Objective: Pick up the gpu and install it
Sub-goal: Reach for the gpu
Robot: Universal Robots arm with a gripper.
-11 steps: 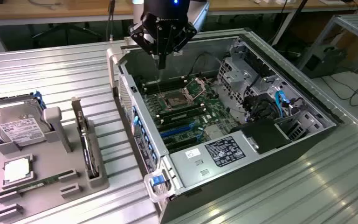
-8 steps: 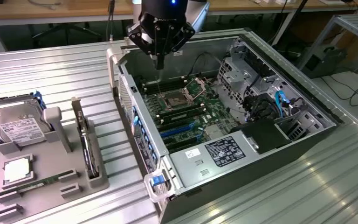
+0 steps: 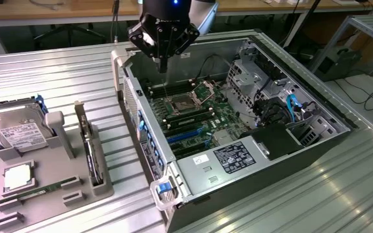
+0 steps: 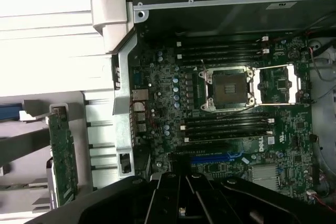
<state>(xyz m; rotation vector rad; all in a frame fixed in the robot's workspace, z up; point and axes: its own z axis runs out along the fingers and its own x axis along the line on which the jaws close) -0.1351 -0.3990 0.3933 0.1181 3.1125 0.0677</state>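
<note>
The gpu [image 3: 91, 150] stands on edge in a slot of the grey holder [image 3: 50, 194] at the exterior view's left, its silver bracket end pointing up at the far end. In the wrist view the gpu [image 4: 63, 156] appears as a narrow green card beside the case. My gripper [image 3: 162, 68] hangs above the far part of the open computer case [image 3: 316, 145], over the motherboard [image 3: 193, 116], well away from the gpu. Its fingers are shut with nothing between them. In the wrist view the gripper [image 4: 181, 195] looks down on the motherboard [image 4: 226, 124] with its open processor socket [image 4: 228, 88].
The holder also carries a silver hard drive [image 3: 15, 131], a processor chip [image 3: 18, 175] and a narrow memory stick [image 3: 41, 191]. The case's raised walls, a drive cage [image 3: 251, 77] and blue cables [image 3: 293, 109] crowd the exterior view's right. Everything rests on a ribbed metal table [image 3: 57, 77].
</note>
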